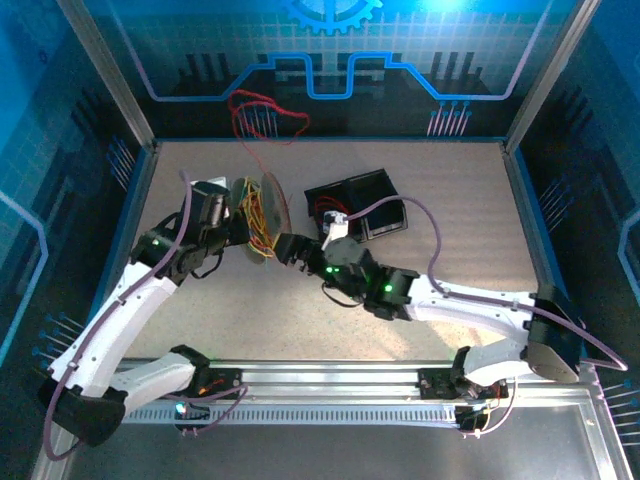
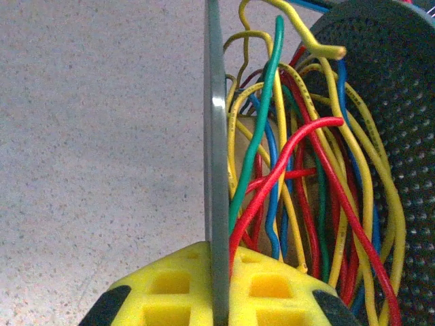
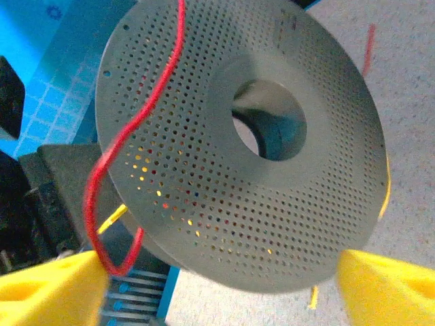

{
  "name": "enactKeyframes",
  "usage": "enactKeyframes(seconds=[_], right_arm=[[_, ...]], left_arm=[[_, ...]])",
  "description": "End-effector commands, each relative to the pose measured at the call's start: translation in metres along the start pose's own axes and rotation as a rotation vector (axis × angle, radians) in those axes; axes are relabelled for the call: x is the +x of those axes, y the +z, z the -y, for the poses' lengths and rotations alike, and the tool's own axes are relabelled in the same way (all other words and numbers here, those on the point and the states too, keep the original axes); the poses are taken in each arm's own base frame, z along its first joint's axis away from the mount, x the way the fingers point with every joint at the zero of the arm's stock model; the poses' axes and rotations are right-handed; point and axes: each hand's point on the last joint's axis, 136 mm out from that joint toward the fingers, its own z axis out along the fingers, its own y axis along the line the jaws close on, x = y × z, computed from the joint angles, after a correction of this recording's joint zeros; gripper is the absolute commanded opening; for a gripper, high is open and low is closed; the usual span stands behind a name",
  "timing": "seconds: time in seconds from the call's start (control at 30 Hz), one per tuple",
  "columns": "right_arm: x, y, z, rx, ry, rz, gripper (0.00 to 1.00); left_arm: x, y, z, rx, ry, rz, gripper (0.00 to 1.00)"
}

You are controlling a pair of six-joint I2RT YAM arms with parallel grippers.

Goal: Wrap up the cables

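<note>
— Spool [image 1: 270, 212] first: how does it stand?
— On edge, held up above the desk [image 1: 450, 190], its two perforated flanges upright. The left fingers [image 1: 240, 222] are clamped tight on the rim of one flange. In the left wrist view the thin grey edge is pinched between the yellow pads [image 2: 265, 285].
— And the cables [image 2: 319, 124]?
— Mostly inside the spool, between the flanges, in a loose tangle of red, yellow, green and blue strands. One red strand [image 3: 146, 109] trails across the outer face of the other flange, beside its centre hole.
— The right fingers [image 1: 288, 248]?
— Spread wide and holding nothing, just beside that outer face, one tip to each side of the flange's lower rim. The red strand's low bend hangs close to one tip.
— Anything else around the spool?
— A loose red loop [image 1: 268, 100] lies beyond the spool, by the far wall. A black tray [image 1: 365, 195] sits on the desk to the spool's right.
</note>
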Motion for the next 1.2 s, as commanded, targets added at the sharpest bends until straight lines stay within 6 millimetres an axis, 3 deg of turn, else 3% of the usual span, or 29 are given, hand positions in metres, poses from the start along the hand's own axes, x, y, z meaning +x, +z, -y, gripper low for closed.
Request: enactKeyframes(seconds=[0.0,0.13,0.23,0.53,0.67,0.87,0.97,1.17], right_arm=[[0.020,-0.024,-0.003,-0.065,-0.226,-0.158,1.00],[0.012,-0.051,0.011,-0.030,-0.355,-0.213,1.00],[0.004,-0.066,0.011,-0.103,-0.383,-0.264,1.00],[-0.066,-0.090,0.004,-0.248,-0.294,-0.224,1.00],[-0.090,-0.080,0.019,-0.165,-0.222,-0.238,1.00],[-0.110,-0.048,0.056,0.002,-0.085,-0.222,0.95],[-0.113,-0.033,0.079,0.129,0.007,-0.229,0.93],[-0.106,-0.006,0.089,0.099,0.038,-0.263,0.94]], left_arm=[[-0.049,-0.026,0.022,0.093,0.068,0.204,0.00],[-0.049,-0.024,0.023,0.081,0.120,0.210,0.00],[-0.046,-0.023,0.029,0.084,0.175,0.215,0.00],[-0.031,-0.025,0.044,0.098,0.325,0.213,0.00],[-0.026,-0.037,0.038,0.094,0.329,0.213,0.00],[-0.026,-0.065,0.020,0.056,0.307,0.222,0.00],[-0.032,-0.082,0.012,0.037,0.273,0.247,0.00],[-0.050,-0.114,0.010,0.031,0.234,0.287,0.00]])
